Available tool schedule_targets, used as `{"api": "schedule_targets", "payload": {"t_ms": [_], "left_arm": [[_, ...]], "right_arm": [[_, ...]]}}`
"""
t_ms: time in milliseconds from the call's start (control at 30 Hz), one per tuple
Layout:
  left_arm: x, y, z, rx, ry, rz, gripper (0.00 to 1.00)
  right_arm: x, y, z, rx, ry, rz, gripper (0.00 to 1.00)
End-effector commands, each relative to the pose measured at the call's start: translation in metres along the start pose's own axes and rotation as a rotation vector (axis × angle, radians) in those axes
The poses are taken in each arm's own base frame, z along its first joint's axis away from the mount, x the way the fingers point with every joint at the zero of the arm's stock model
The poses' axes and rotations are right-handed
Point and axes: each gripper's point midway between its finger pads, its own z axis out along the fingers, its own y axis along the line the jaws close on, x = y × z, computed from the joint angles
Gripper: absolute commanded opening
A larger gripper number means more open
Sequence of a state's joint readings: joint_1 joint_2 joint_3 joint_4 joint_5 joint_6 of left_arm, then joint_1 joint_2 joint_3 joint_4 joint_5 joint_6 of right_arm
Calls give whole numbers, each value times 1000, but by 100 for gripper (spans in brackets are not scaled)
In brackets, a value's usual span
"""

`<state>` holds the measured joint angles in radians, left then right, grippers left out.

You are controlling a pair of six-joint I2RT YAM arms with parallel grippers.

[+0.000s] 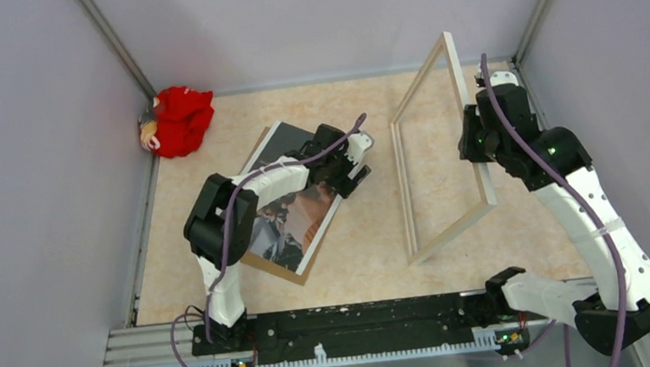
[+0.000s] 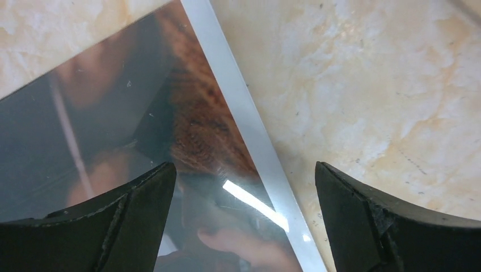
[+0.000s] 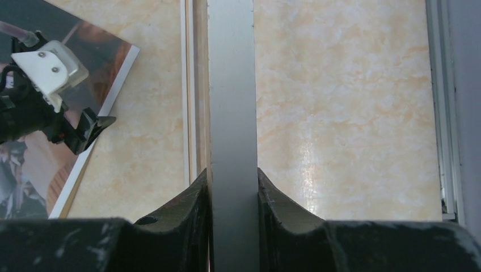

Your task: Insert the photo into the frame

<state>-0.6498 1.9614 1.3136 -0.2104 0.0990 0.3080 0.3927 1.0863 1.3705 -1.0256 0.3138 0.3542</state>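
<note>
Photo (image 1: 293, 214): lies flat, picture side up, left of centre on the pale marbled table (image 1: 366, 261). Rests on a brown backing board (image 1: 287, 275), seen as a thin strip past the near corner. Glossy, with dark brown, orange and grey figures and a thin white border. Turned at an angle to the table edges.

Left gripper (image 1: 357, 157): hangs low over the right edge of the photo, toward its far end. Jaws spread wide, holding nothing. From the left wrist: one finger (image 2: 136, 209) over the print, the other over bare table, white border running between. Cannot tell whether the tips touch the surface.

Frame (image 1: 404, 193): stands right of centre, apart from the photo, bare table between. Tilted on edge, with the left long rail down at the table and the right long rail raised. Shows pale wood in the top view.

Right gripper (image 1: 474, 145): clamps the raised right rail of the frame about midway along. From the right wrist: both fingers (image 3: 187, 204) pressed against the rail, the narrow gap filled by it. Lower rail visible just to the left, down at the table.

Red soft bundle (image 1: 180, 118), toy or cloth, cannot tell which: sits in the far left corner against the wall, well apart from everything else.
</note>
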Motion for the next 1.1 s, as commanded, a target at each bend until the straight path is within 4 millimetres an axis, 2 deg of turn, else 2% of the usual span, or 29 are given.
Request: {"api": "schedule_targets", "payload": {"t_ms": [0, 100, 233, 500, 667, 867, 967, 1067], "left_arm": [[-42, 0, -34, 8, -129, -11, 99], [-42, 4, -37, -19, -129, -1, 99], [-31, 15, -31, -84, -101, 24, 99], [-31, 20, -31, -110, -99, 30, 99], [-33, 33, -40, -142, -105, 34, 99], [-35, 58, -57, -166, -128, 9, 99], [-25, 75, -60, -181, -109, -4, 99], [-7, 79, -56, -180, -71, 7, 99]], "right_arm": [[71, -23, 58, 162, 236, -136, 18], [81, -26, 64, 182, 269, -160, 18], [84, -34, 68, 226, 278, -183, 17], [90, -32, 74, 211, 295, -202, 15], [97, -28, 86, 195, 308, -217, 14], [122, -42, 111, 301, 352, -230, 12], [128, -52, 119, 378, 368, -244, 12], [127, -61, 121, 438, 360, -266, 13]]}}
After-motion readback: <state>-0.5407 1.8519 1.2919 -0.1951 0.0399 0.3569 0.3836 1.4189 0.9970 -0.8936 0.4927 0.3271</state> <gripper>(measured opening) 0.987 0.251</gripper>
